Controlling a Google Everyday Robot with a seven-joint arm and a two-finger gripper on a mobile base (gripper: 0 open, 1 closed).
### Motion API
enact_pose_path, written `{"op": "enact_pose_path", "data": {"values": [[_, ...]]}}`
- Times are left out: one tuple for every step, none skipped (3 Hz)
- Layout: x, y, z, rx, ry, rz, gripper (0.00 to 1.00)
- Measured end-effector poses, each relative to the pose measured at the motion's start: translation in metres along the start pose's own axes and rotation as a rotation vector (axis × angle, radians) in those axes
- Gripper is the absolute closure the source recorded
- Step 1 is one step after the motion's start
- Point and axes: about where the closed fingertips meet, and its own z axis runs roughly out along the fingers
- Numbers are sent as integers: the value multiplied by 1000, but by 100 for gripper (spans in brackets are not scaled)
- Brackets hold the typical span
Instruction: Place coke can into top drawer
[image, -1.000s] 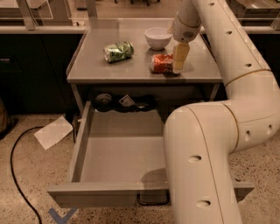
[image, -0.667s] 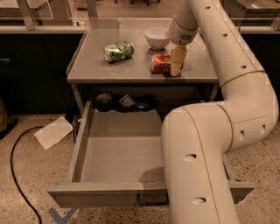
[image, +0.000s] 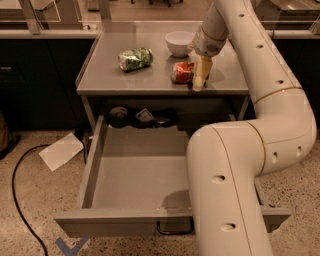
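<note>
The coke can (image: 181, 72) is red and lies on its side on the grey counter (image: 125, 82), right of centre. My gripper (image: 198, 82) reaches down from above and sits at the can's right end, touching or nearly touching it and hiding that end. The top drawer (image: 107, 221) below the counter is pulled wide open; its grey floor is bare, and its dark pull handle (image: 175, 231) shows at the front centre.
A green-and-white can (image: 135, 58) lies on the counter's left. A white bowl (image: 179, 42) stands behind the coke can. Dark items (image: 142, 117) sit at the drawer's back. My thick arm link (image: 225, 190) covers the drawer's right side. White paper (image: 61, 150) and a black cable (image: 17, 200) lie on the floor.
My gripper has come slightly down and left, closer against the coke can's right end. The can and the drawer have not moved.
</note>
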Motion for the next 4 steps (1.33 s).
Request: {"op": "enact_pose_path", "data": {"values": [[-1,7,9,-30,-39,23,0],[-4,14,21,-71,-58,40,0],[-7,4,25,-37,-67,40,19],[-10,-2,30,-16,-75,40,42]]}}
